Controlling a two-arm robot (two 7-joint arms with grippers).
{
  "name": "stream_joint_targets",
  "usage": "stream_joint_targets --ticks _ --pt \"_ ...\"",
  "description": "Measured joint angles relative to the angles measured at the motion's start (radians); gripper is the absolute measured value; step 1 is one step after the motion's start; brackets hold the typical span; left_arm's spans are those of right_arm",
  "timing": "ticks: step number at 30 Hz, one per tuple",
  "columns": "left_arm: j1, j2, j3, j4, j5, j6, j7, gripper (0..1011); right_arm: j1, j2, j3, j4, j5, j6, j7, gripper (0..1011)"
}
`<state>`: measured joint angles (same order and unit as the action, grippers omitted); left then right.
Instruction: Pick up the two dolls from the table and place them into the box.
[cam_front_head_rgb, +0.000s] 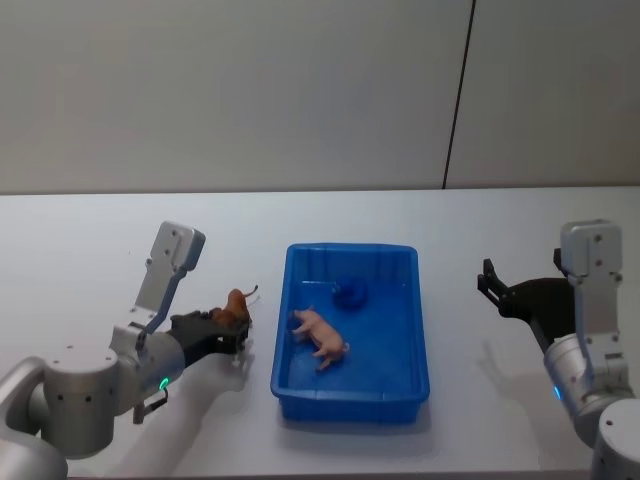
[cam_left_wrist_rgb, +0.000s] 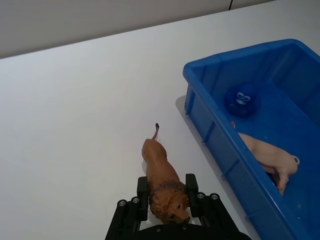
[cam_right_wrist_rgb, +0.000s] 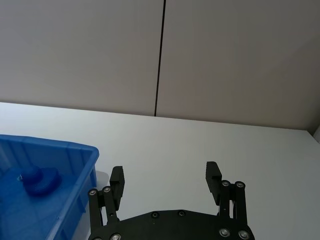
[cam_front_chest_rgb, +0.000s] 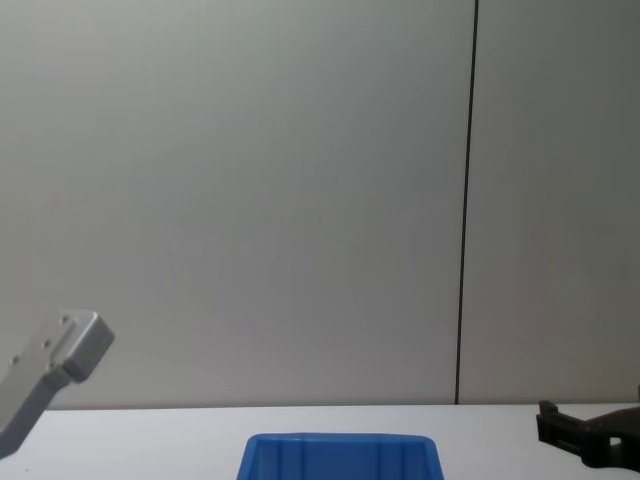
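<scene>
left pincer clamped, right pincer (idle) agape

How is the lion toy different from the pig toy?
The lion toy is brown with a shaggy mane; the pig toy is pale pink and smooth. The lion is outside the blue box, over the white table, between the fingers of the left claw; the pig lies inside the box, nothing holding it. Both are small animal figures.
</scene>
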<state>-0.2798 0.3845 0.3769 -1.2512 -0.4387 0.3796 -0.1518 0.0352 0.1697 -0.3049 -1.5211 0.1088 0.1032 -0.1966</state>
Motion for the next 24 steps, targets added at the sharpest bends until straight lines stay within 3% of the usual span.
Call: stream_joint_targets --ticks 14,24 --pt "0.006 0.024 -0.012 -0.113 0.070 -0.005 0.011 444 0.000 0.000 0.000 0.000 0.000 0.000 0.000 1001" --pt "-0.002 0.036 -0.021 -0.188 0.111 -0.054 -0.037 444 0.000 0.000 0.000 0.000 0.000 0.000 0.000 1001"
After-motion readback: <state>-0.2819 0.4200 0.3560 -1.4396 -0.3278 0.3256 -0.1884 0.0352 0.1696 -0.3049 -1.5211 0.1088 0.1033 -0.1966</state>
